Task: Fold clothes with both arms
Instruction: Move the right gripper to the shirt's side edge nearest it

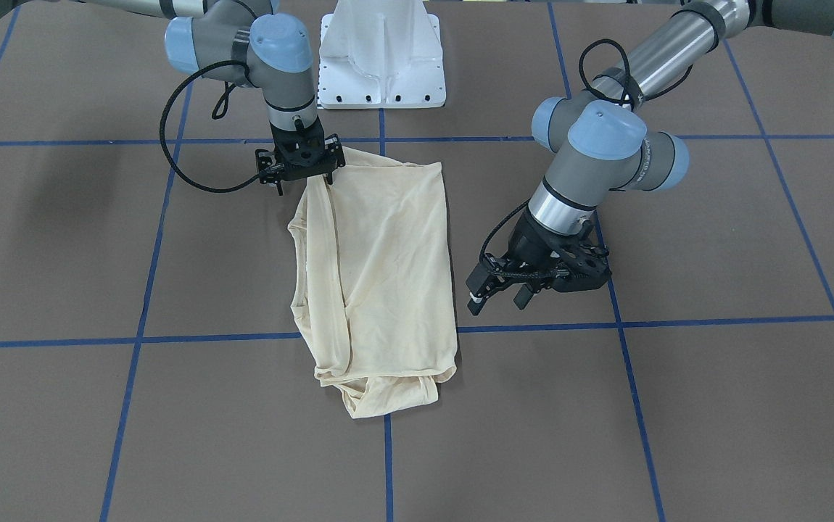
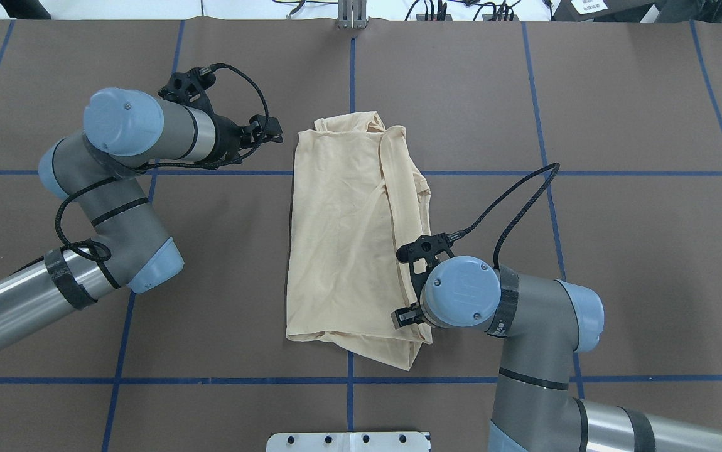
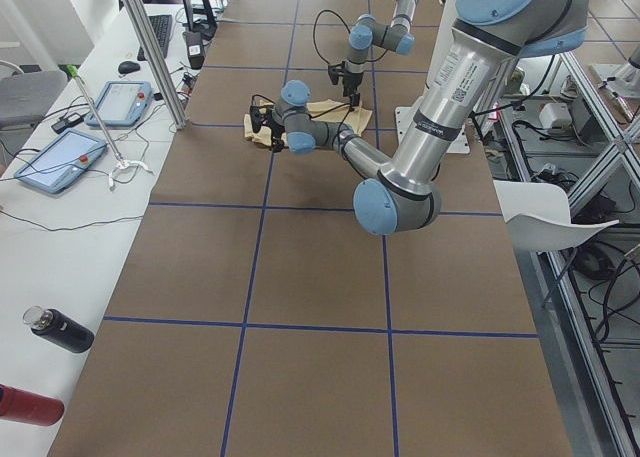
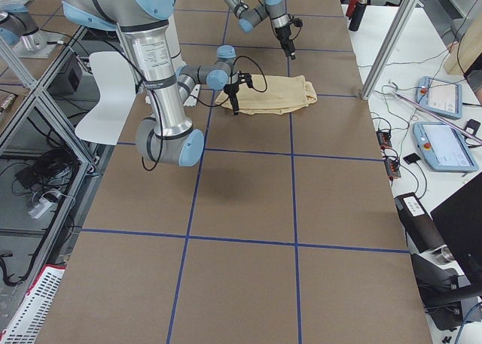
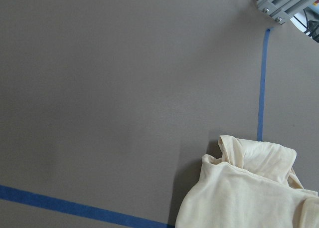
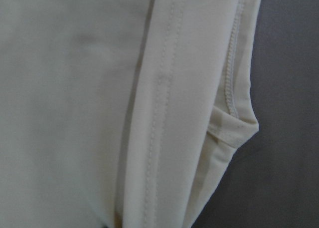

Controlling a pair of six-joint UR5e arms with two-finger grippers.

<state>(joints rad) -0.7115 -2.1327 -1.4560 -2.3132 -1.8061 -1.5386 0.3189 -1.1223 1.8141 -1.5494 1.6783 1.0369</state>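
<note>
In the front-facing view, the right claw is pointing straight down at the upper centre-left of the frame. Its jaws are standing apart right at the shirt's upper left corner, and it is not gripping anything that I can make out. The shirt is lying folded lengthwise in the middle of the brown table. It is running from just below that claw down across a blue tape line, with its lower end bunching. Further right, the left claw is hanging tilted near the shirt's right edge, clear of it, with jaws wide apart and holding nothing.
</note>
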